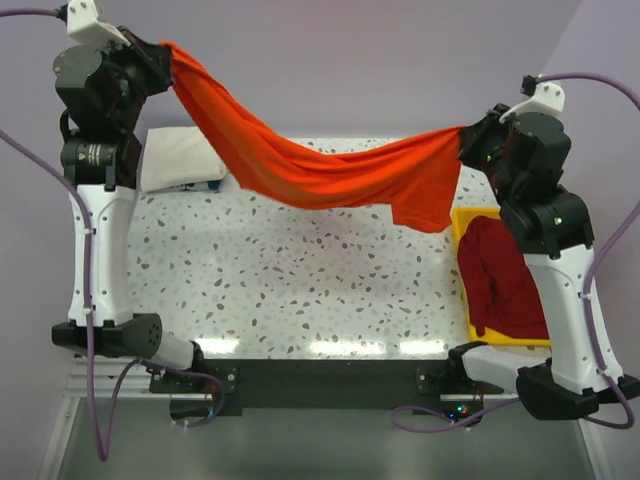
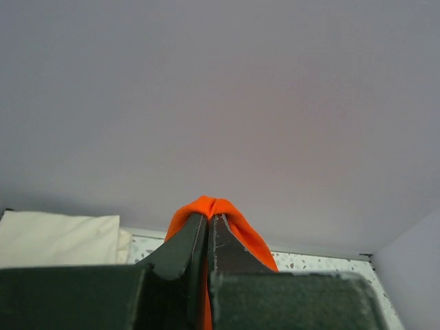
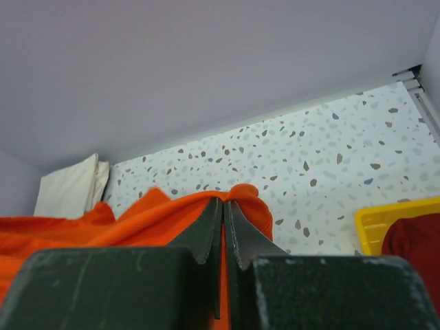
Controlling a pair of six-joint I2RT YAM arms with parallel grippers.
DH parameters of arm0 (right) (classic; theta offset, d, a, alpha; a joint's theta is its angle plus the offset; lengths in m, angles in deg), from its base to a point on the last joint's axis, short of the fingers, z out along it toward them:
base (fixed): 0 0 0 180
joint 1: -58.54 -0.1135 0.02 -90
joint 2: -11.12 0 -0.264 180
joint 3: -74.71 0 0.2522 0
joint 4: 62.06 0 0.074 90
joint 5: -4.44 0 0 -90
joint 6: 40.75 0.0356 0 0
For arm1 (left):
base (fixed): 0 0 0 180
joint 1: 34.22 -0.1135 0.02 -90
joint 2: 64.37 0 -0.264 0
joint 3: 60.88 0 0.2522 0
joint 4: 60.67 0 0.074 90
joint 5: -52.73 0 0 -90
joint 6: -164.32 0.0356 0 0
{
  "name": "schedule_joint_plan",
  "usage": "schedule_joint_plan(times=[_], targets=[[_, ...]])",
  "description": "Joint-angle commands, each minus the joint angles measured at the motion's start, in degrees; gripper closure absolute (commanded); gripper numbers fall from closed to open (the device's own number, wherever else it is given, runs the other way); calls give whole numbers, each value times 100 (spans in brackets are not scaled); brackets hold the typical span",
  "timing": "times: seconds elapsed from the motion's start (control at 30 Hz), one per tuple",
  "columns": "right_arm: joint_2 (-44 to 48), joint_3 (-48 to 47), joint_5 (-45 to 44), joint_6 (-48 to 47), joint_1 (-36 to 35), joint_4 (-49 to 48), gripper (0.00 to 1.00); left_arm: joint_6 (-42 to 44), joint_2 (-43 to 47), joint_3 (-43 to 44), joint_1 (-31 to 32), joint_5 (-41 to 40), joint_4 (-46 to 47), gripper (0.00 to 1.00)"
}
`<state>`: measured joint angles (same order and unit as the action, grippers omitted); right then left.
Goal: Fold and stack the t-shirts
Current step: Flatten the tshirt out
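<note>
Sagging orange t-shirt, ends between clamped fingers

The orange t-shirt hangs clamped between the left gripper and right gripper, sagging like a curtain from jaw to jaw. Beneath that span the table offers open passage. Below the left jaws lies the folded cream t-shirt. Below-right of the right jaws sits the yellow tray with the dark red t-shirt. The wall stands ahead of both.
</note>
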<state>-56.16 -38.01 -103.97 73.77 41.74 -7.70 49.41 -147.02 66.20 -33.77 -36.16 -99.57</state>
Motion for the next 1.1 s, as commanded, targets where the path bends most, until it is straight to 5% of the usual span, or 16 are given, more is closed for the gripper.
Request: schedule_joint_plan(times=[0.0, 0.07, 0.13, 0.23, 0.37, 0.63, 0.87, 1.07], targets=[[-592, 191, 127, -79, 45, -42, 99, -93, -997, 138, -45, 811, -35, 100], [-619, 978, 520, 176, 36, -288, 92, -268, -1340, -403, -45, 1118, 149, 94], [-532, 1718, 838, 491, 36, -841, 83, -566, -1403, -1054, -45, 1234, 632, 66], [-434, 3143, 1278, 729, 45, -1554, 61, -1119, -1010, -2775, -45, 1384, 1563, 40], [-645, 4215, 1559, 827, 45, -1836, 48, -1570, -113, -5050, -45, 815, 2145, 38], [-312, 5509, 1736, 1002, 45, -2179, 44, -1903, 2433, -7689, 209, -944, 1101, 40], [-136, 6011, 1824, 1099, 45, -2328, 44, -2791, 3756, -8800, 754, -1638, -6, 44], [-206, 6046, 1833, 1126, 45, -2399, 45, -3293, 3283, -8775, 957, -1912, -656, 45]])
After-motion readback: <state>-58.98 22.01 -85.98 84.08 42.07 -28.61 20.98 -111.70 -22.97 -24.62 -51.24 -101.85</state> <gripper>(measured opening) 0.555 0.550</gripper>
